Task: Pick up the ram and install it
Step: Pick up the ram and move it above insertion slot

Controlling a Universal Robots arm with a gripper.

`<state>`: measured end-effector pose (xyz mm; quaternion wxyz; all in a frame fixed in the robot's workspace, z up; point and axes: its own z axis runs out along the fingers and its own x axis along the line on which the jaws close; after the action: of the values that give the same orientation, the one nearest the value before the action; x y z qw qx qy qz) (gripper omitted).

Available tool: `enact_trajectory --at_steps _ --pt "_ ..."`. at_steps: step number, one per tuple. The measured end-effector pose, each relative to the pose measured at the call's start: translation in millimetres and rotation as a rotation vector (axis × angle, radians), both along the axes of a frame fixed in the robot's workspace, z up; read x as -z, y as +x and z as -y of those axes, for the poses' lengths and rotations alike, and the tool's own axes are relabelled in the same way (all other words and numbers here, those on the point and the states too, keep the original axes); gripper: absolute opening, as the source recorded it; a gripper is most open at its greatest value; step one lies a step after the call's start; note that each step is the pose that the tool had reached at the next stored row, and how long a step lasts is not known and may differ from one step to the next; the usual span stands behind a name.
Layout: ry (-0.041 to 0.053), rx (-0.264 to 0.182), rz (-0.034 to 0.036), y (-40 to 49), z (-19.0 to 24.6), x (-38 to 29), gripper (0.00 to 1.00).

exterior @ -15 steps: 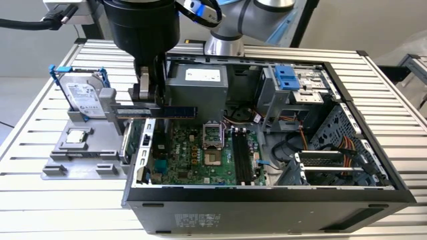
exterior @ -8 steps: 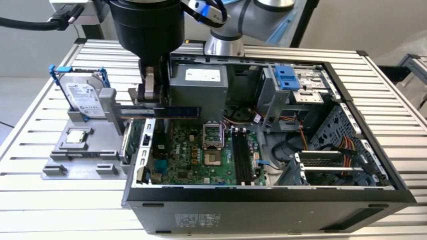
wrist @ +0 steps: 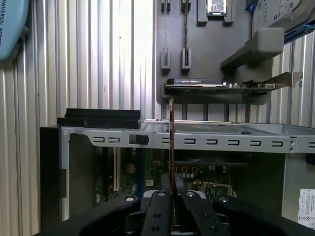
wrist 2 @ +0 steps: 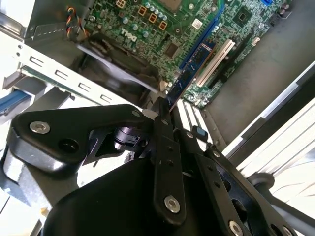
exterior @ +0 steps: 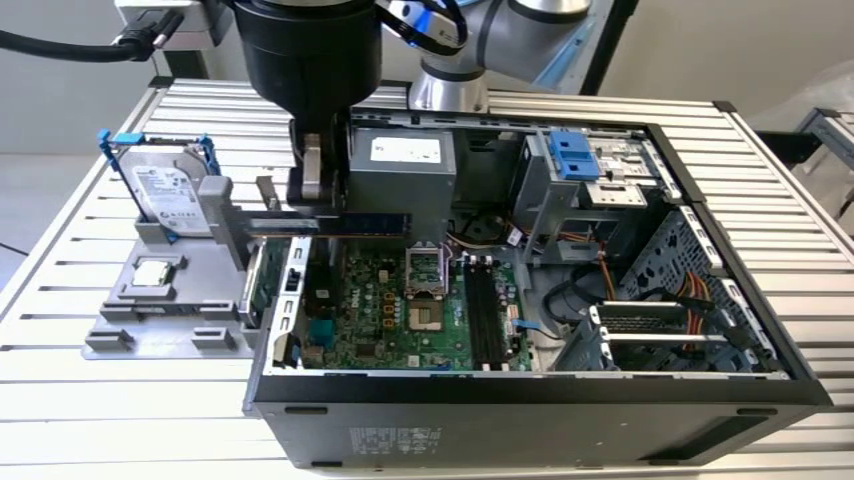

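This looks to me like a robotics lab: my arm (exterior: 447, 85) stands at a slotted aluminium surface (exterior: 94, 410) bearing an opened computer case (exterior: 534, 425) and a grey parts fixture (exterior: 160, 325).

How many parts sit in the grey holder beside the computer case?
3: hard drive upright at the back in the exterior view, processor lying flat in front of it, expansion card on edge beside the case. The hand, gripping the ram, may hide more.
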<state>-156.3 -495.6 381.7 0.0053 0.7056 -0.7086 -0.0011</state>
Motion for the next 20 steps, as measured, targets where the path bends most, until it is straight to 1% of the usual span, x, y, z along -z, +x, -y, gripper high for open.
enact_trajectory --at_steps 20 --pt "0.0001 0.0 0.0 15.7 0.0 0.0 0.0"
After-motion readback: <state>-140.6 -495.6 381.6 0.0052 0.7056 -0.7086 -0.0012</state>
